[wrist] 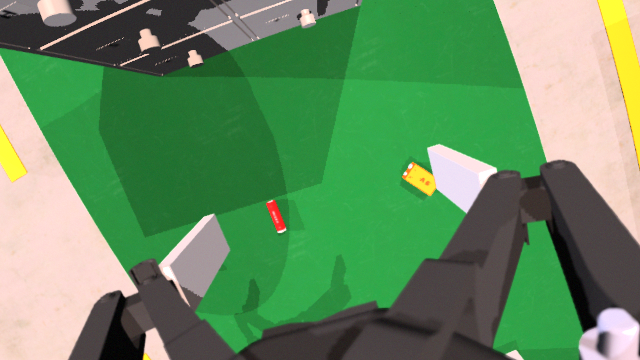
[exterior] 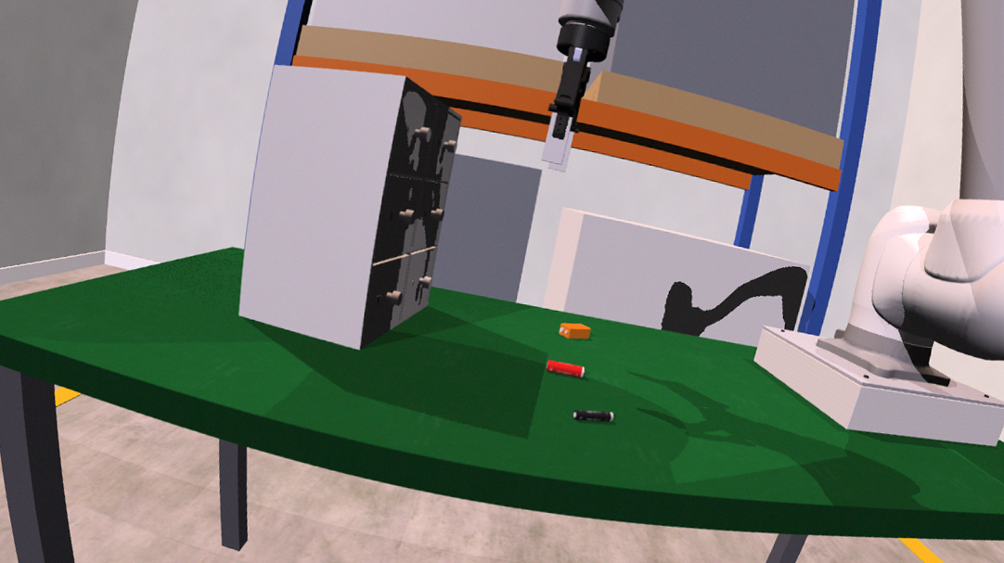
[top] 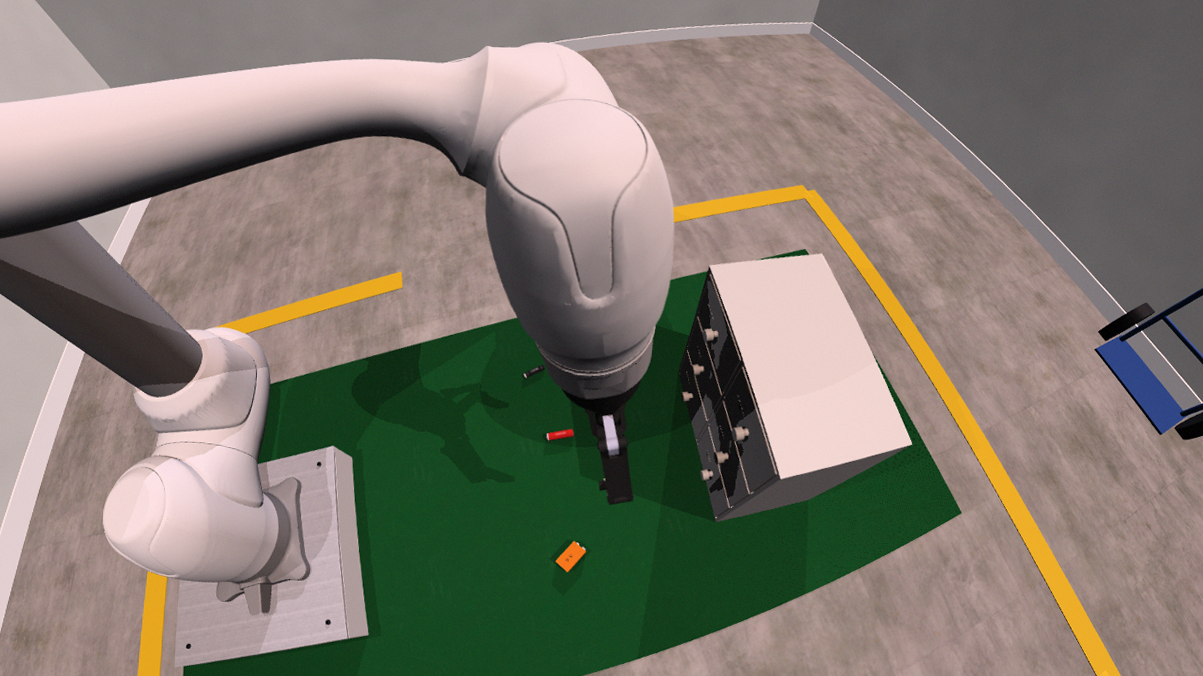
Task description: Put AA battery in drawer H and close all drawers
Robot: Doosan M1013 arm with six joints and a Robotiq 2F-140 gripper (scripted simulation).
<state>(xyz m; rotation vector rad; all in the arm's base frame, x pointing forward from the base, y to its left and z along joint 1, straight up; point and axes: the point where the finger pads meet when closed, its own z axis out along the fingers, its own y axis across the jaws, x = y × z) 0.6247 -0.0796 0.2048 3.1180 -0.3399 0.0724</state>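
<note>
A red cylindrical battery (top: 559,435) (exterior: 565,368) (wrist: 276,216), AA-like in size, lies on the green table (top: 454,590) (exterior: 463,451) (wrist: 390,120). The small chest (top: 811,343) (exterior: 318,202) stands upright with its drawers pushed in. The drawer marked H (top: 721,344) (exterior: 408,121) (wrist: 25,27) seems to be the top one of the left column in the wrist view. My gripper (top: 614,467) (exterior: 555,159) (wrist: 324,201) is open and empty. It hangs high above the table, in front of the chest. In the wrist view the red battery appears between the fingers, far below them.
A smaller black battery (top: 532,371) (exterior: 592,415) lies beyond the red one in the top view. An orange block battery (top: 570,556) (exterior: 574,331) (wrist: 419,178) lies on the other side. Round knobs stick out of the drawer fronts. The arm's base stands opposite the chest.
</note>
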